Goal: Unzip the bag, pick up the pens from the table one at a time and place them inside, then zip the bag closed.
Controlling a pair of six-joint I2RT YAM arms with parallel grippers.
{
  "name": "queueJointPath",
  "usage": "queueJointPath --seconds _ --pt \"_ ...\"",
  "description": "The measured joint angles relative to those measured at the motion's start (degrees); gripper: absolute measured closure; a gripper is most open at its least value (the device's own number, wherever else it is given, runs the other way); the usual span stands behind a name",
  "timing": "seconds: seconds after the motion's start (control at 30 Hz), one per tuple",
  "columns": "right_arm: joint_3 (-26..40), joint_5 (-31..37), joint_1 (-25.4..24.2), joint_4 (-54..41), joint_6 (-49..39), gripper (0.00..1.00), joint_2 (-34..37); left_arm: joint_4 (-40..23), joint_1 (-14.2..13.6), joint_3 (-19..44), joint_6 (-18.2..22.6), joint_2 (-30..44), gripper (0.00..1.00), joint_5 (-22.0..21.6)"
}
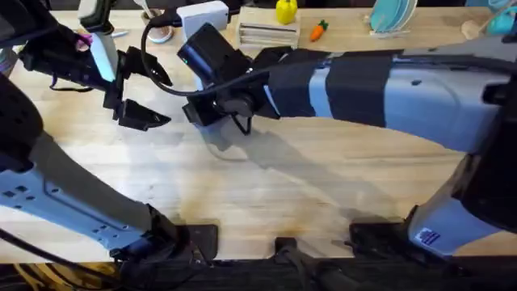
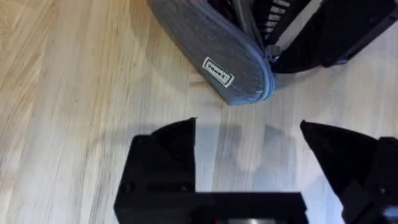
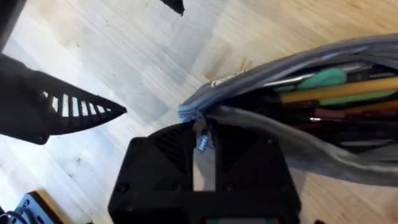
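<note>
- Your bag (image 2: 217, 46) lies on the table (image 1: 323, 186), at about 11 o'clock from the table's middle in the overhead view, largely covered there by the right arm.
- In the left wrist view you see the bag's closed grey end with a small white label (image 2: 217, 71) sewn to its side.
- The bag's zipper is open along most of its length: the right wrist view shows the two fabric edges parted and pens (image 3: 336, 93) lying inside, one yellow-bodied with green parts, others dark or reddish.
- Your right gripper (image 3: 202, 146) reaches across the middle to the bag's end. Its fingers are closing on the zipper pull (image 3: 201, 142), a small metal tab standing between them just where the two zipper edges meet.
- Your left gripper (image 2: 249, 146) hovers over bare table just beside the bag's labelled end, not touching it. Its fingers (image 2: 171, 146) are spread wide and hold nothing.
- In the overhead view your left gripper (image 1: 141, 113) sits at 9 o'clock of the right gripper (image 1: 214, 109), the two near but apart.
- In the right wrist view the left arm's finger (image 3: 68, 109), black with white ribbing, points toward the bag's end.
- At the table's far edge, 12 o'clock, you have unrelated items: a yellow figure (image 1: 285, 10), a small carrot toy (image 1: 318, 31) and a white box (image 1: 203, 16).
</note>
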Motion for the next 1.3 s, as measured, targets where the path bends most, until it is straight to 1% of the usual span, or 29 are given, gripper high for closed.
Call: queueJointPath --seconds 0.17,0.23,0.57,0.7,0.93,0.97,1.0,1.07,1.2,1.3 --pt "0.00 0.00 0.02 0.30 0.19 0.954 0.00 0.01 0.00 0.00 0.00 0.00 0.007 0.00" --pt "0.00 0.02 0.01 1.08 0.18 0.968 0.00 0.01 0.00 0.00 0.00 0.00 0.007 0.00" --pt "0.01 0.02 -0.02 1.63 -0.12 0.968 -0.33 0.01 0.00 0.00 0.01 0.00 0.006 0.00" --pt "0.01 0.00 -0.36 1.37 -0.14 0.969 -2.27 -0.15 0.00 0.00 0.00 0.00 0.007 0.04" --pt "0.00 0.00 -1.42 1.39 -0.14 0.969 -6.05 -2.83 0.00 0.00 -0.11 0.00 0.007 0.56" --pt "0.00 0.00 -1.42 1.46 -0.14 0.969 -6.21 -2.85 0.00 0.00 -0.45 0.00 0.007 0.67" --pt "0.00 -0.02 -1.42 1.45 -0.14 0.969 -6.29 -2.85 0.00 0.00 -2.94 0.00 0.007 1.30" --pt "0.00 -0.02 -1.42 1.43 -0.14 0.969 -6.29 -2.89 0.00 0.00 -4.31 0.00 0.007 1.96" --pt "0.00 -0.04 -1.42 1.46 -0.14 0.969 -6.29 -2.92 -0.11 0.00 -5.96 0.00 0.007 3.77" --pt "0.02 -0.04 -1.46 1.54 -0.14 0.969 -6.29 -2.22 -0.96 -0.06 -6.54 0.00 0.007 4.56"
